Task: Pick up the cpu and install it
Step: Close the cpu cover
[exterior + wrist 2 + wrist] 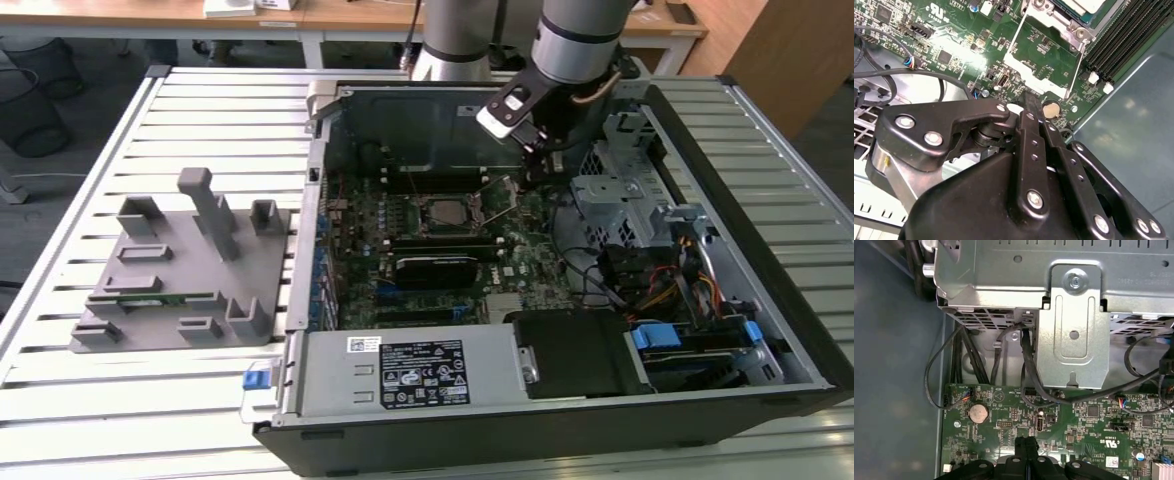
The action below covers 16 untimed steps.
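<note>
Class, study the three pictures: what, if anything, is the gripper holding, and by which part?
Nothing is held. The gripper is shut, its fingers meeting with nothing between them, over the green motherboard.

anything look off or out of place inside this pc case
The socket's retention lever appears raised and its metal plate lies flipped open, so the cpu sits unclamped in the socket. The claw is shut just beside that plate. Nothing else looks spilled or broken.
</note>
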Each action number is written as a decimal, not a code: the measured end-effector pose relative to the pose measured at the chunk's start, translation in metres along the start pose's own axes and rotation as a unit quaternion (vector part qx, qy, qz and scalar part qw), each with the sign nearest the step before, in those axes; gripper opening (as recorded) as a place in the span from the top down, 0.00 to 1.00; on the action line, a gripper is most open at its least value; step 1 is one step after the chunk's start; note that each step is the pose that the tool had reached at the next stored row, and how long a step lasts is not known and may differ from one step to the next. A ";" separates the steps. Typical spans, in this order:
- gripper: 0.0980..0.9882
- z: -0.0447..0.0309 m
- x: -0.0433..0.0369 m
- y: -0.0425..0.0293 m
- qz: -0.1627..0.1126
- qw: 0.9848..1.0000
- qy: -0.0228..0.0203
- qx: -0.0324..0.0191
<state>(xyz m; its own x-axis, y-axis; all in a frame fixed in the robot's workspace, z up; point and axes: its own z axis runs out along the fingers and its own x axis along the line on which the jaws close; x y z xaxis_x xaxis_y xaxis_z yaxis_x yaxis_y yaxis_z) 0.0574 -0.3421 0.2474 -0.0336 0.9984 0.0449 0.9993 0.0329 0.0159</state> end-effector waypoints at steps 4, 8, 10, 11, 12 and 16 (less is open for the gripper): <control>0.99 0.0041 0.0009 0.0000 -0.002 1.000 0.000 0.000; 0.99 0.0062 0.0014 -0.0003 -0.005 1.000 0.005 0.000; 0.99 0.0064 0.0016 -0.0018 -0.006 1.000 0.006 0.000; 0.99 0.0063 0.0016 -0.0030 -0.006 1.000 0.006 0.000; 0.99 0.0063 0.0017 -0.0041 -0.006 1.000 0.006 0.000; 0.99 0.0031 0.0020 -0.0085 -0.005 1.000 0.006 0.002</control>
<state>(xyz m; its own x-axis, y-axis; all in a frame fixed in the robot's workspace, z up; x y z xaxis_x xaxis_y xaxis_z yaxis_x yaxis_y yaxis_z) 0.0489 -0.3403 0.2442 -0.0447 0.9974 0.0567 0.9989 0.0440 0.0134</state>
